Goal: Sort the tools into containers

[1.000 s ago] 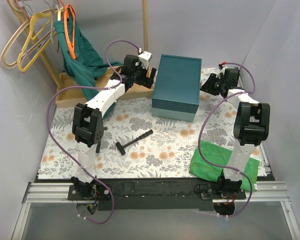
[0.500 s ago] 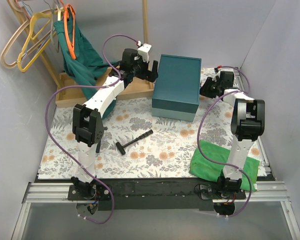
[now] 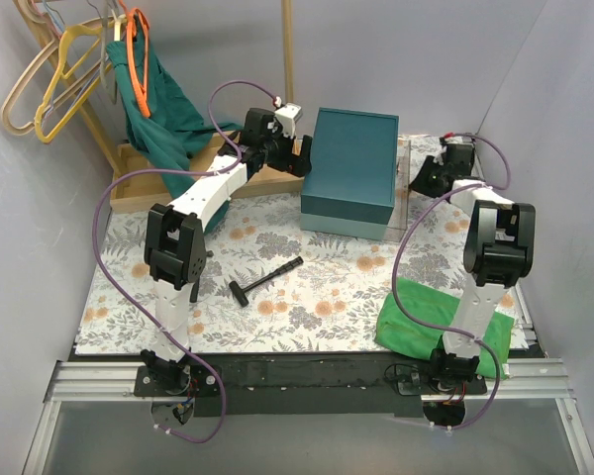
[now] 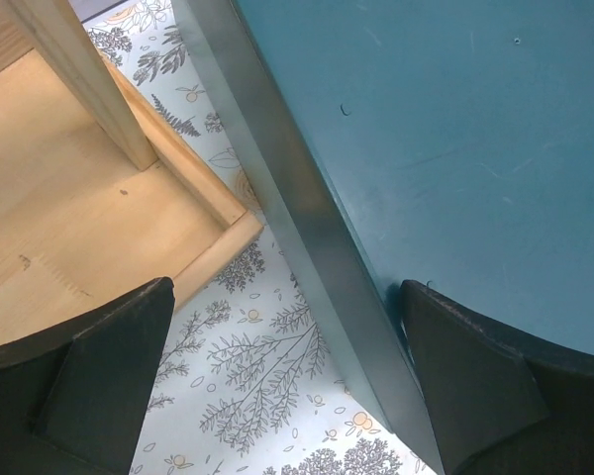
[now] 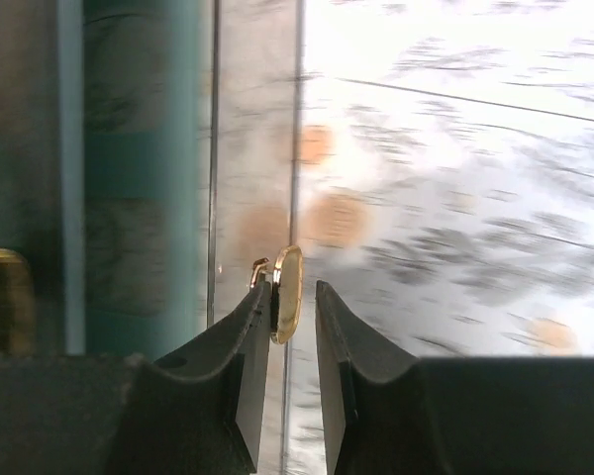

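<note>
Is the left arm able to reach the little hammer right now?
Probably yes. The hammer lies in the open on the flowery cloth, nothing over it, and the left tool is open and empty up beside the teal box.

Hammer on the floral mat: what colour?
The hammer is black, head and handle alike. It shows best in the top external view.

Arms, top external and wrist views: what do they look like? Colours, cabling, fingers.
Both look alike. The left arm and right arm have white links, boxy black joint housings and black bases. A purple cable loops loosely along each. The left pincer and right pincer each have two matte black wedge-shaped fingers. No markings are visible.
</note>
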